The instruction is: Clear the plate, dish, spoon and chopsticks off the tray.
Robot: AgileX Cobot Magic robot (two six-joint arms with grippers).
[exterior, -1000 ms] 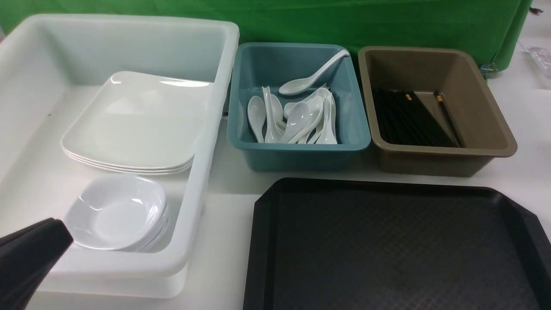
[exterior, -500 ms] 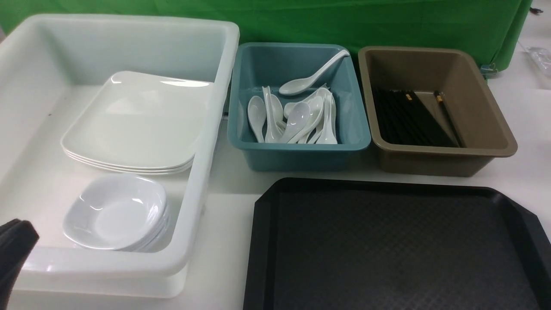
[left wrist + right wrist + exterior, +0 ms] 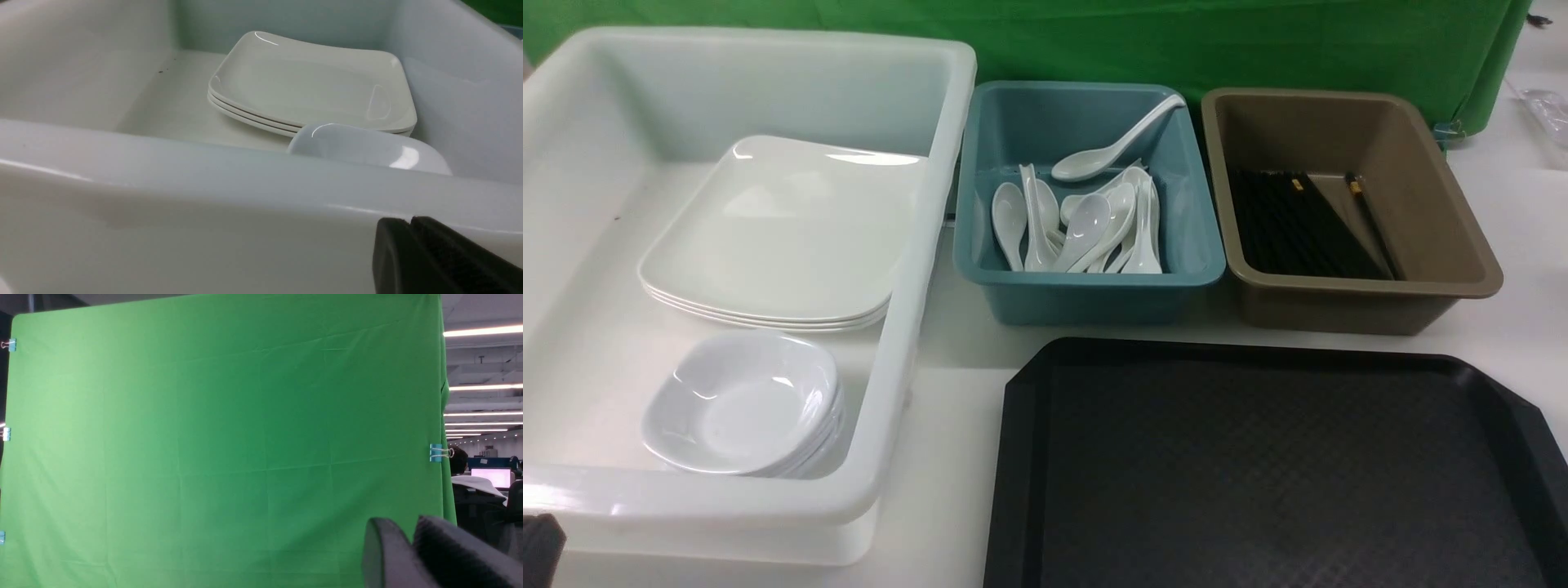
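Note:
The black tray (image 3: 1258,457) lies at the front right with nothing on it. White plates (image 3: 784,229) are stacked in the white tub (image 3: 768,502), with small deep dishes (image 3: 743,400) stacked in front of them. Both stacks also show in the left wrist view, the plates (image 3: 310,81) behind the dishes (image 3: 367,145). White spoons (image 3: 1086,220) lie in the teal tub (image 3: 1094,298). Black chopsticks (image 3: 1298,220) lie in the brown tub (image 3: 1339,306). My left gripper (image 3: 410,222) is shut and empty, outside the white tub's near wall, barely showing in the front view (image 3: 538,547). My right gripper (image 3: 408,526) is part open and empty, raised toward the green backdrop.
The three tubs stand side by side behind the tray, in front of a green backdrop (image 3: 1094,41). A strip of white table (image 3: 956,392) separates the white tub from the tray.
My left gripper has drawn back and down from over the white tub's near corner to the bottom-left edge of the front view. Nothing else has moved.

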